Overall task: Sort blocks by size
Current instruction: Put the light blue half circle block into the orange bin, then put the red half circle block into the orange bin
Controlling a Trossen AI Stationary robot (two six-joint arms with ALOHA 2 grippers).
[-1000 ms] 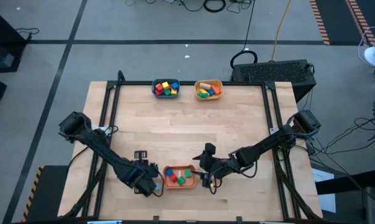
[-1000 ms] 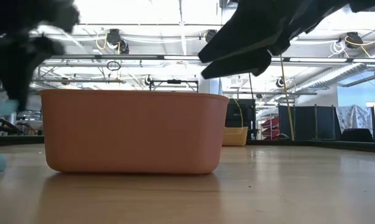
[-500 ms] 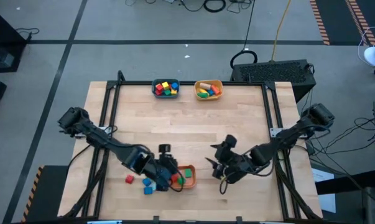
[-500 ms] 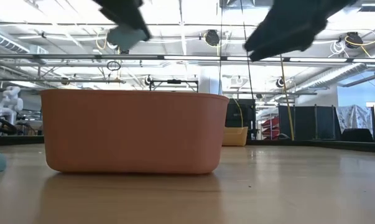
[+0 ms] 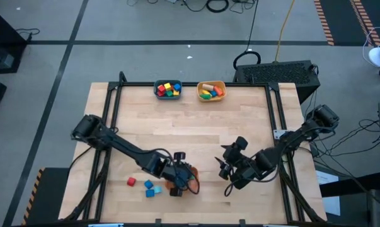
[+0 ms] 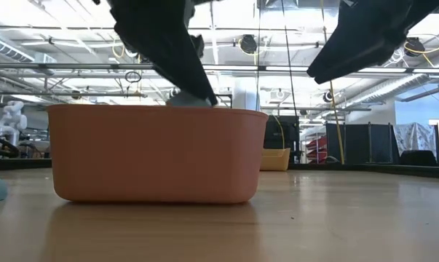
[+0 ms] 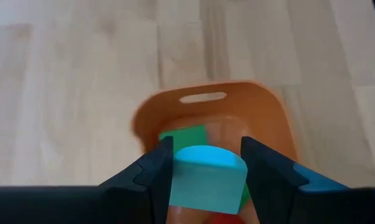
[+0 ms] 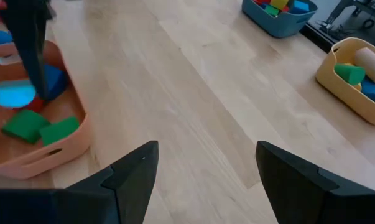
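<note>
- My left gripper is clamped on a light blue block above the orange bowl.
- My right gripper hovers beside it, fingers apart.

The wooden table carries three bowls and loose blocks.

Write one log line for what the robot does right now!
left gripper: holds light blue block over orange bowl | right gripper: open, empty, waiting beside bowl
</note>
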